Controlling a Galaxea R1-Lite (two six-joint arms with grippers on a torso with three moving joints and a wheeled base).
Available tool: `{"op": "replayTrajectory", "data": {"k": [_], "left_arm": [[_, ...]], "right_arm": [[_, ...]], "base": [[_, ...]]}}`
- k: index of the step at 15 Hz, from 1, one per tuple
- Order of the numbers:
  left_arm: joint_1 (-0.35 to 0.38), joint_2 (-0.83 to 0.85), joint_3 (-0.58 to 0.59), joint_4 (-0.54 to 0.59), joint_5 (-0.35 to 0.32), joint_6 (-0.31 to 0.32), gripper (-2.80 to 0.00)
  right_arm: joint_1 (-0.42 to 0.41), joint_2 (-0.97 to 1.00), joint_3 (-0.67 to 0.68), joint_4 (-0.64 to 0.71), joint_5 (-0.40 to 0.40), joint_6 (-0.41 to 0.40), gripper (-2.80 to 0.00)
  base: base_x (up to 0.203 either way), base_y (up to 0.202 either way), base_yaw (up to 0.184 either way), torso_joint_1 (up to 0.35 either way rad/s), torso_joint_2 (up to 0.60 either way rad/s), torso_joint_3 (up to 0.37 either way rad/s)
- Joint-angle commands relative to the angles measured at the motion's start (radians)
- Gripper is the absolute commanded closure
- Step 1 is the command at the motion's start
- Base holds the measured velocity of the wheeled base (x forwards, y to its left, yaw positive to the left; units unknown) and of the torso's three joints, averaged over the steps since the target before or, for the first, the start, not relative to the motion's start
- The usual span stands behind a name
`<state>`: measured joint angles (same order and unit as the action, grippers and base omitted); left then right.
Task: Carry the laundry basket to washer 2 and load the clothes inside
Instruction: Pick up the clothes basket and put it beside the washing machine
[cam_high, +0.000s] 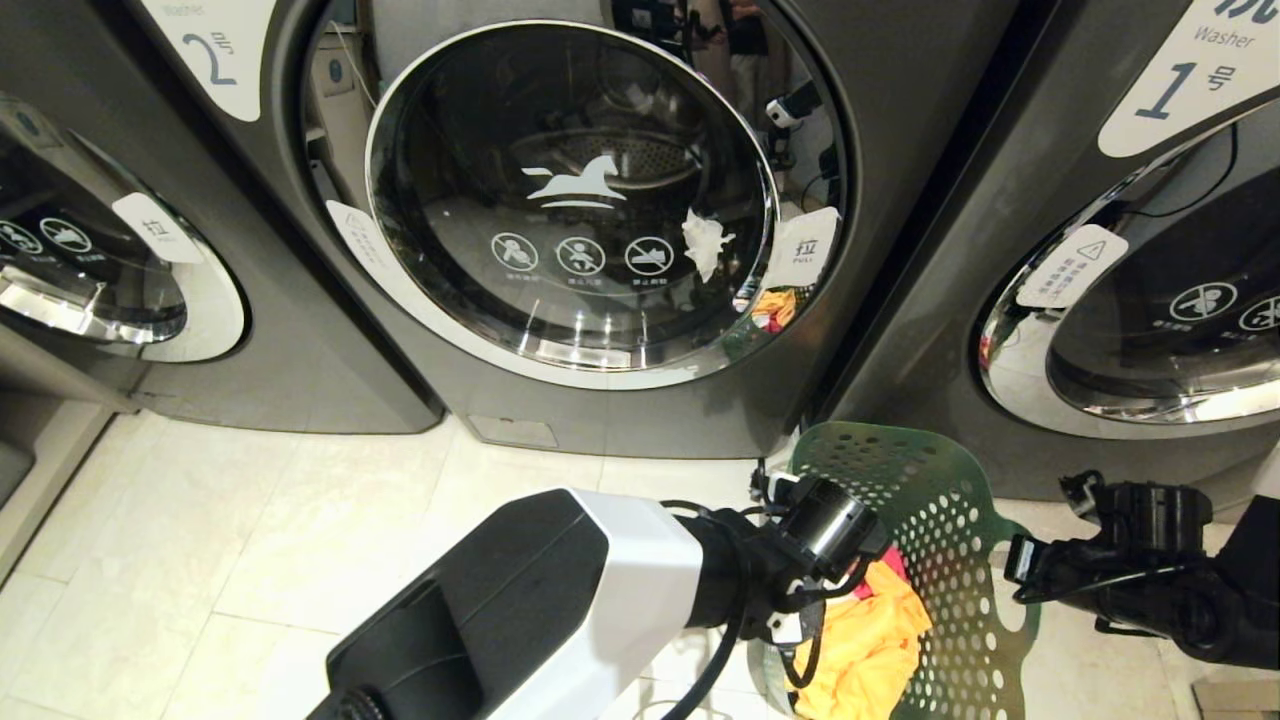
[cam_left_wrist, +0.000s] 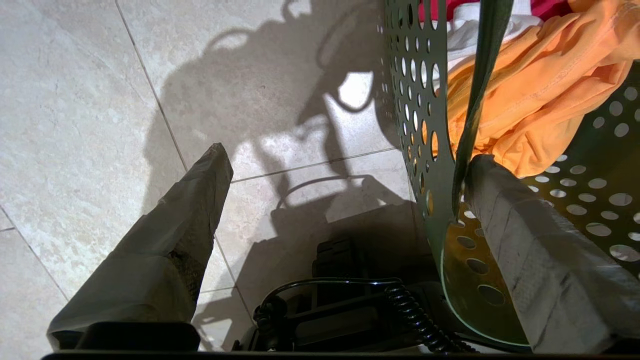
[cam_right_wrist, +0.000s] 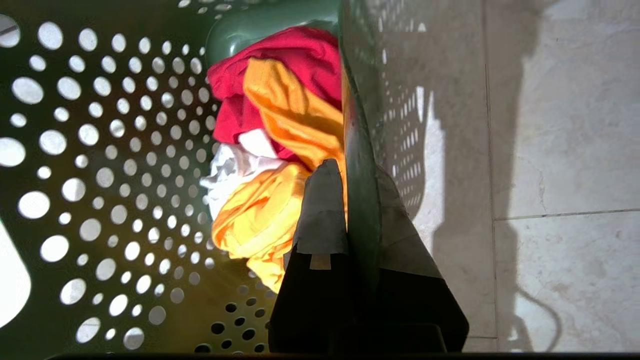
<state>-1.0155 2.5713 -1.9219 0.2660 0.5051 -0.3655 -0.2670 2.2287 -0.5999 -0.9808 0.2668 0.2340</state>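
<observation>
Laundry basket (cam_high: 940, 520) (perforated green plastic) cradles soft crumpled clothes (cam_high: 870, 640).

Front-load washers in head view: 3, i.e. washer 2 (cam_high: 600, 200) at centre, washer 1 (cam_high: 1150, 280) at one side, an unlabelled unit (cam_high: 90, 250) at the other. Laundry basket (cam_high: 930, 500): qty 1. Garments in basket: 3, i.e. 1 yellow-orange (cam_right_wrist: 285, 125), 1 red (cam_right_wrist: 280, 55), 1 white (cam_right_wrist: 235, 165). Grippers: 2, left gripper (cam_left_wrist: 345, 165) and right gripper (cam_right_wrist: 357, 175).
</observation>
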Motion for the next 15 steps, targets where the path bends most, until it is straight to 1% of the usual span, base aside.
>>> {"op": "replayTrajectory", "data": {"k": [1, 6, 10, 12, 14, 15], "left_arm": [[0.000, -0.006, 0.000, 0.001, 0.003, -0.003, -2.80], [-0.001, -0.008, 0.000, 0.001, 0.003, -0.003, -2.80], [-0.001, -0.009, 0.000, 0.001, 0.003, -0.003, -2.80], [-0.003, -0.008, 0.000, 0.001, 0.003, -0.003, -2.80], [-0.003, -0.006, 0.000, 0.001, 0.003, -0.003, -2.80], [-0.003, -0.006, 0.000, 0.001, 0.003, -0.003, -2.80]], "right_arm": [[-0.033, -0.006, -0.022, 0.005, 0.005, -0.015, 0.00], [-0.114, -0.004, -0.101, 0.093, 0.034, -0.076, 0.00], [-0.176, 0.003, -0.167, 0.168, 0.039, -0.127, 0.00], [-0.185, 0.012, -0.180, 0.188, 0.052, -0.159, 0.00], [-0.185, 0.030, -0.194, 0.213, 0.051, -0.224, 0.00], [-0.185, 0.043, -0.215, 0.253, 0.050, -0.255, 0.00]], "base": [[0.000, 0.000, 0.000, 0.000, 0.00, 0.000], [0.000, 0.000, 0.000, 0.000, 0.00, 0.000], [0.000, 0.000, 0.000, 0.000, 0.00, 0.000], [0.000, 0.000, 0.000, 0.000, 0.00, 0.000], [0.000, 0.000, 0.000, 0.000, 0.00, 0.000], [0.000, 0.000, 0.000, 0.000, 0.00, 0.000]]}}
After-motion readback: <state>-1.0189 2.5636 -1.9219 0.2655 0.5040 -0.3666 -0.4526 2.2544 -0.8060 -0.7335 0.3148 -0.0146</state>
